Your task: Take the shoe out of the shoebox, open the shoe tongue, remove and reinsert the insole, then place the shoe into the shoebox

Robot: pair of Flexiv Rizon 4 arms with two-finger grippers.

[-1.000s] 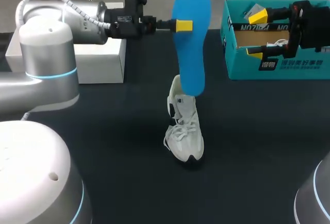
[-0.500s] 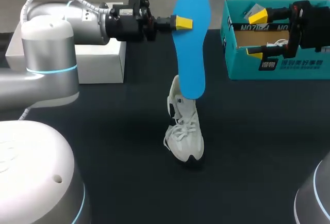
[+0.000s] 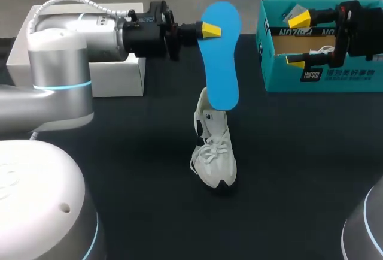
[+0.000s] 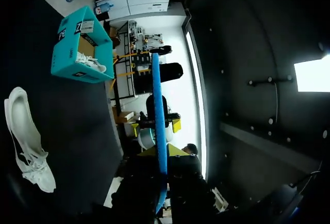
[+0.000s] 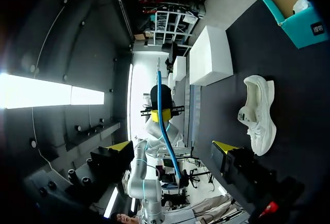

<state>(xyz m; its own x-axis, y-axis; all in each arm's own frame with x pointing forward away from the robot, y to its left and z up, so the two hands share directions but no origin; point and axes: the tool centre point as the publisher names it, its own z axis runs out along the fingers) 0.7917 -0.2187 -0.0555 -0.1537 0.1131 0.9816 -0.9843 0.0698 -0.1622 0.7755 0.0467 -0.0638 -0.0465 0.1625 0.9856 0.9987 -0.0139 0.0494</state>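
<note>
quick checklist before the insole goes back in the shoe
1. Insole gripped by the left claw: ok, pinched near its upper end, hanging upright.
2. Shoe out of the shoebox, on the table: ok.
3. Insole's lower end lined up with the shoe's opening: cannot tell; the head view only shows it overlapping the heel.
4. Tongue pulled open: cannot tell.
5. Right claw steadying the shoe: not ok; it is open at the shoebox, away from the shoe.
</note>
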